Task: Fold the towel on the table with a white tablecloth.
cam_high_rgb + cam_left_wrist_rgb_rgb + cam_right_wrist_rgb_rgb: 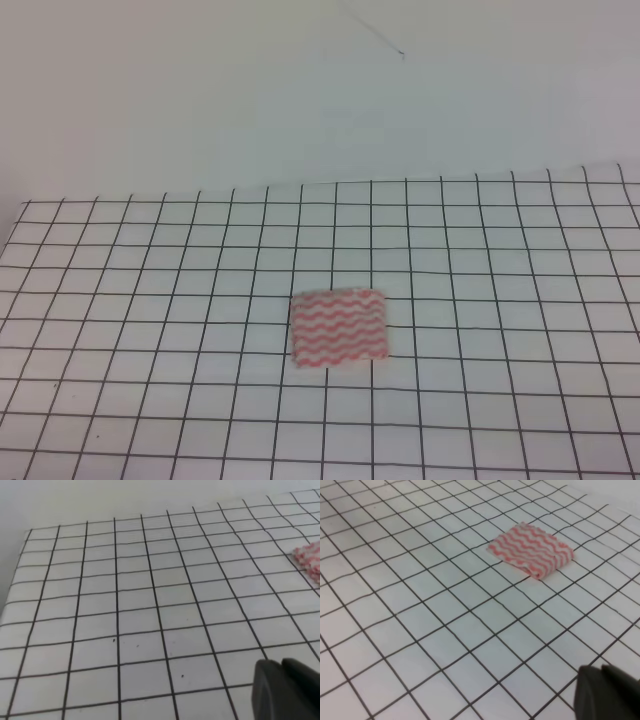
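Both grippers are showing only as dark corners, left gripper (285,690) and right gripper (607,692); I cannot tell their opening. Folded towel (339,327) is lying flat on gridded tablecloth (150,300).

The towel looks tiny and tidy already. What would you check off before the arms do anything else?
1. Towel lies folded into a compact rectangle with stacked edges: ok.
2. Towel rests flat on the tablecloth, away from its edges: ok.
3. Nothing is touching or gripping the towel: ok.
4. Left end effector open or shut: cannot tell, only a dark corner shows.
5. Right end effector open or shut: cannot tell, same reason.
6. Both arms absent from the exterior high view: ok.
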`<state>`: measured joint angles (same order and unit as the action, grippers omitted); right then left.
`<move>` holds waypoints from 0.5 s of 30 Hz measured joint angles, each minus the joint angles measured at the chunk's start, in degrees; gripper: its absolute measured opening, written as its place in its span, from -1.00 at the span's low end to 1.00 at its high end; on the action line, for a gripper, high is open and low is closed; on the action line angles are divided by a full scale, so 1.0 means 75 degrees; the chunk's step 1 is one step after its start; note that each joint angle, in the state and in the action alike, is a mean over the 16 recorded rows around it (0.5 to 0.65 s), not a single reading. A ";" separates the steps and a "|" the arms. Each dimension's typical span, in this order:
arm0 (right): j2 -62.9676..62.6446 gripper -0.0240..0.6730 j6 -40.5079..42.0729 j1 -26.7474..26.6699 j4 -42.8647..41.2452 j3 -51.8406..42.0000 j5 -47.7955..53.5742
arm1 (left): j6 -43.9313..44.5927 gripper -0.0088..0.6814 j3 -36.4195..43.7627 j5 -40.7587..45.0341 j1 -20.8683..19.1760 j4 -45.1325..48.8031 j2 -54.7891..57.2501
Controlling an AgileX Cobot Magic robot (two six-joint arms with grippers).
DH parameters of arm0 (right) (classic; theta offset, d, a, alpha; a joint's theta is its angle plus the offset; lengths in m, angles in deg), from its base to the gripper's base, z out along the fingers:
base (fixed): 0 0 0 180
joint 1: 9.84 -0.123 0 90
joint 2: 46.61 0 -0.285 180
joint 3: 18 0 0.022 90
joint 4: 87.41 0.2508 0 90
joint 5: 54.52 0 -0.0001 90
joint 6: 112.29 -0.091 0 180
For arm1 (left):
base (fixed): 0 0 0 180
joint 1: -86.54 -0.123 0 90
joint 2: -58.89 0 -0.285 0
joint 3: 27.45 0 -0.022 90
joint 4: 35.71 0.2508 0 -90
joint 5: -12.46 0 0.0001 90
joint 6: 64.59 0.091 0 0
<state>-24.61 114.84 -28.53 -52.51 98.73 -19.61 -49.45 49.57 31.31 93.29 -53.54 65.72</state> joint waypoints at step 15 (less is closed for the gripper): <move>-0.0022 -0.93 0.0007 0.0018 0.0000 0.0000 0.0007 | -0.0024 -0.98 0.0045 0.0045 0.0000 -0.0007 0.0013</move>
<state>-24.77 114.90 -28.40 -52.51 98.73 -19.56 -49.63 49.91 31.64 93.30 -53.60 65.82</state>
